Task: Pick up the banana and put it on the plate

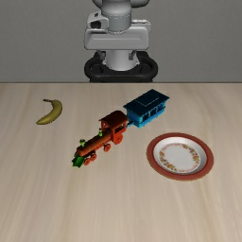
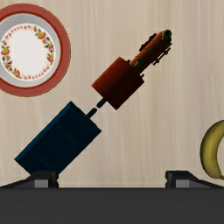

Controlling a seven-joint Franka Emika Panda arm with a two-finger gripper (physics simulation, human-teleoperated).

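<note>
A yellow banana (image 1: 50, 112) lies on the wooden table toward the exterior view's left, apart from everything else. The white plate (image 1: 181, 154) with a red patterned rim rests toward the exterior view's right and has nothing on it. In the wrist view my gripper (image 2: 112, 181) hangs high over the table and is open, with nothing between its fingertips (image 2: 39, 181). The banana (image 2: 213, 150) shows partly, just beyond one fingertip. The plate (image 2: 31, 50) lies far off on the opposite side.
A toy train (image 1: 118, 128) stretches diagonally across the table's middle, between banana and plate: a blue wagon (image 2: 61, 140) and a red-green engine (image 2: 153, 48). The blue wagon lies almost under my hand.
</note>
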